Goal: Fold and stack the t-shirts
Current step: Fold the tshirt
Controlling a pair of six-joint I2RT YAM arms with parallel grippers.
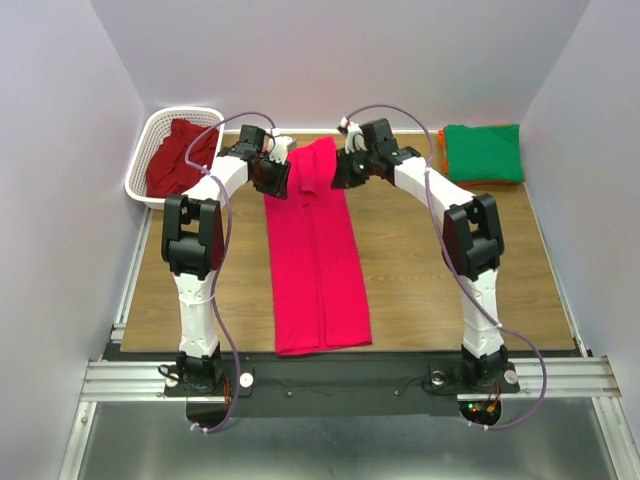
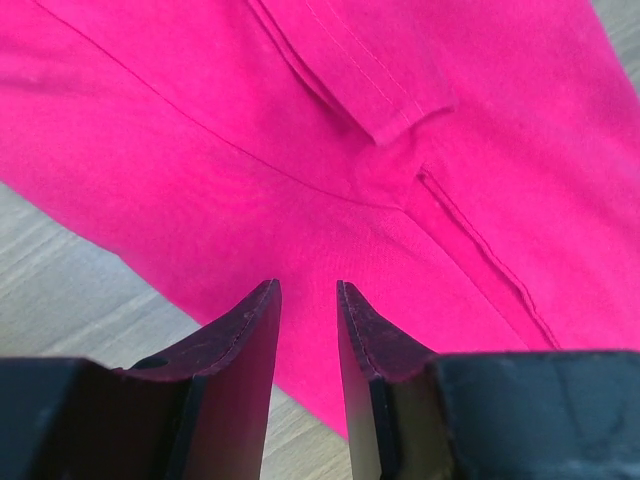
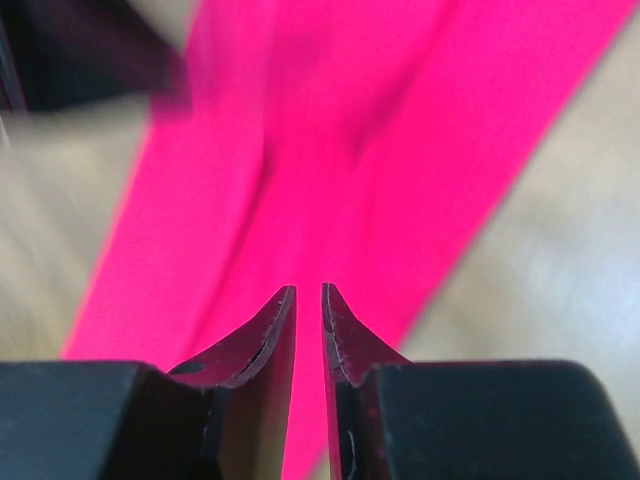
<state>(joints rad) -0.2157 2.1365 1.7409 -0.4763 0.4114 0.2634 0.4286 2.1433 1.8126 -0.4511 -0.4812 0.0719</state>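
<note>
A bright pink-red t-shirt [image 1: 315, 260] lies on the table, folded into a long narrow strip that runs from the near edge to the far side. Both grippers hover over its far end. My left gripper [image 1: 273, 172] is at the strip's left edge; the left wrist view shows it [image 2: 308, 290] open, with nothing between the fingers, over a sleeve hem of the shirt [image 2: 250, 150]. My right gripper [image 1: 346, 170] is at the right edge. In its blurred wrist view the gripper [image 3: 309, 292] stands a narrow gap apart, empty, above the shirt [image 3: 330, 150].
A white lattice basket [image 1: 150, 140] at the back left holds a crumpled darker crimson shirt [image 1: 180, 158]. At the back right a folded green shirt [image 1: 483, 152] lies on an orange one [image 1: 441, 150]. Bare wood table [image 1: 430, 290] flanks the pink strip.
</note>
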